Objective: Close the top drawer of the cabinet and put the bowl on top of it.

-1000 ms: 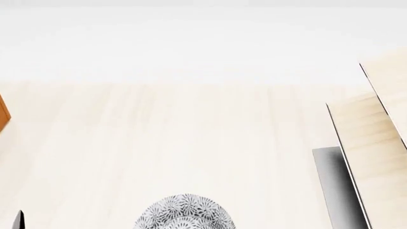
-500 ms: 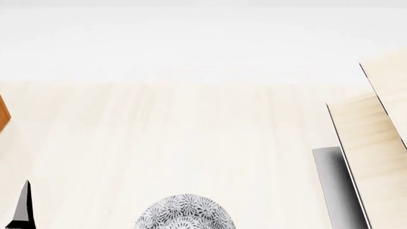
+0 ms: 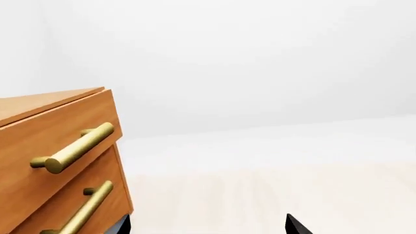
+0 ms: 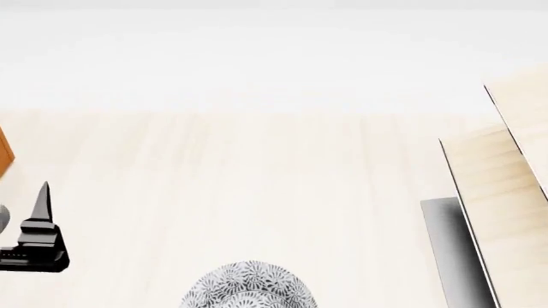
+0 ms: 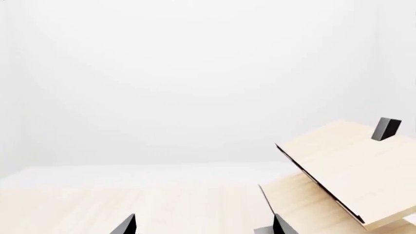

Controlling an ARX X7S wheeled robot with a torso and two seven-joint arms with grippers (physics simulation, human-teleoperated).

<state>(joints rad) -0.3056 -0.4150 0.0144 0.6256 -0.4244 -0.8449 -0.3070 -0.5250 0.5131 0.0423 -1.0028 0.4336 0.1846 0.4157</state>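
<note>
In the left wrist view the cabinet (image 3: 62, 165) fills the left side of the picture, and the top drawer (image 3: 55, 134) stands out proud of the drawer front below it, its brass bar handle (image 3: 73, 148) well in view; so the drawer looks open by some way and the closing step is the one in hand. The left gripper (image 3: 208, 225) shows only as two dark fingertips wide apart at the edge of the picture, spread and holding nothing, apart from the drawer front and not yet touching it. The next move, as I judge it, calls for bringing that arm squarely against the drawer front and pushing it straight in, clear of the handle (whether anything lies inside the drawer cannot be told, since its inside is hidden). In the head view the left gripper (image 4: 34, 240) rises at the left edge over the pale wood table (image 4: 256, 192), with only a sliver of the cabinet (image 4: 5, 154) beyond it; the bowl (image 4: 248, 285) sits at the near edge, cut off by the frame, and what shows of it holds nothing. At the right stands a pale wood slanted rack (image 4: 496, 192). In the right wrist view the right gripper (image 5: 202, 225) shows two fingertips apart, gripping nothing, facing the rack (image 5: 338, 170).
</note>
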